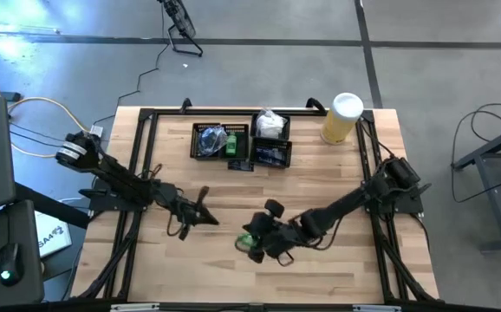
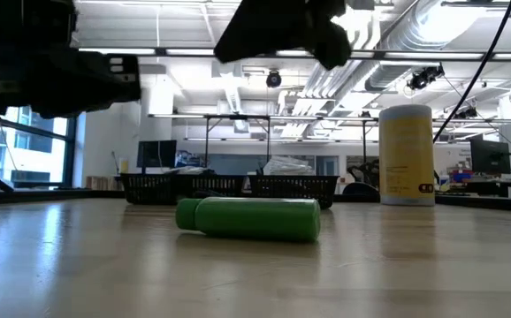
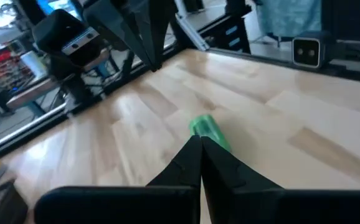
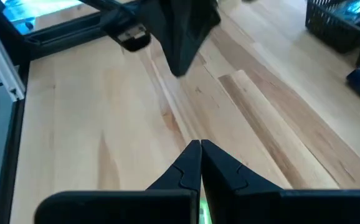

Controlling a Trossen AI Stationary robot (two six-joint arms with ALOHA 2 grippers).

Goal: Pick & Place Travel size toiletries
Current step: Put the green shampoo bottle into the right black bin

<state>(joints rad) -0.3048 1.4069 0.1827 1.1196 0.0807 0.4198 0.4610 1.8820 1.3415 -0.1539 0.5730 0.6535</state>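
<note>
Right claw hovers with its fingers pressed together and empty, directly over the green tube, which lies on its side on the worktop. Left claw, also pressed together, is moving a short way to the left of it. That tube looks light, smooth and rigid, likely to roll; pinching across its mid-body seems safest, once the fingers spread.

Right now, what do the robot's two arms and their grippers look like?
Both are dark, near-black jointed arms. The left arm has a pale grey cylindrical section at its base, with tan and black cables trailing off the table edge. The right arm is all black with a bulky base joint. The left gripper and right gripper each end in two matte black fingers tapering to a point.
</note>
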